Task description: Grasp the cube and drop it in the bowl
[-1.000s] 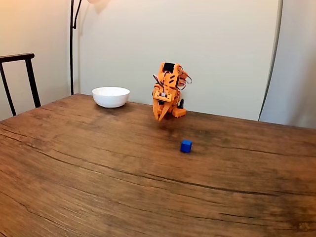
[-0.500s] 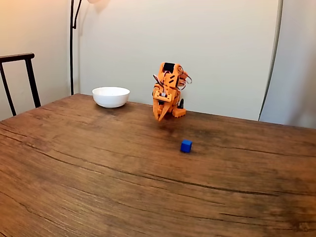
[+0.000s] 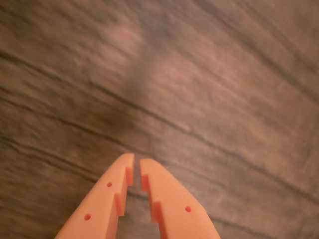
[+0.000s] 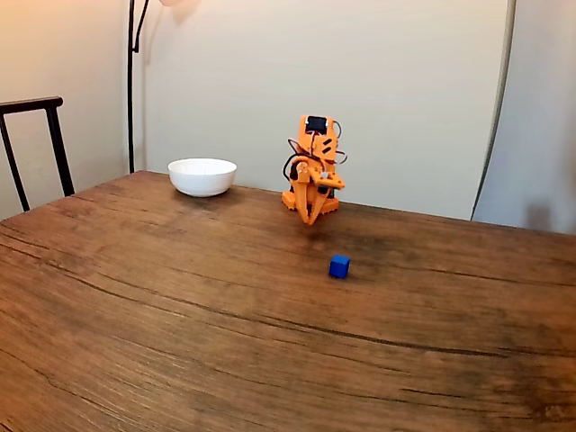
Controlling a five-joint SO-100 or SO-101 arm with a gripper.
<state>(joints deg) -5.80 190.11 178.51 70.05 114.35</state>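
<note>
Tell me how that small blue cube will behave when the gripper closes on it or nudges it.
The blue cube sits flat on the wooden table, so it will probably slide rather than roll if nudged. Its crisp edges suggest it is rigid and should hold shape when squeezed. It is tiny, likely light, so an off-centre touch from the gripper, whose fingertips are nearly together in the wrist view, could knock it askew.

Bright blue cube (image 4: pixel 339 265) at centre frame; plain white bowl (image 4: pixel 202 176) at upper left. The arm (image 4: pixel 312 171) and its claw (image 3: pixel 136 172) are orange. The table (image 4: pixel 180 315) is dark brown with streaked woodgrain.
</note>
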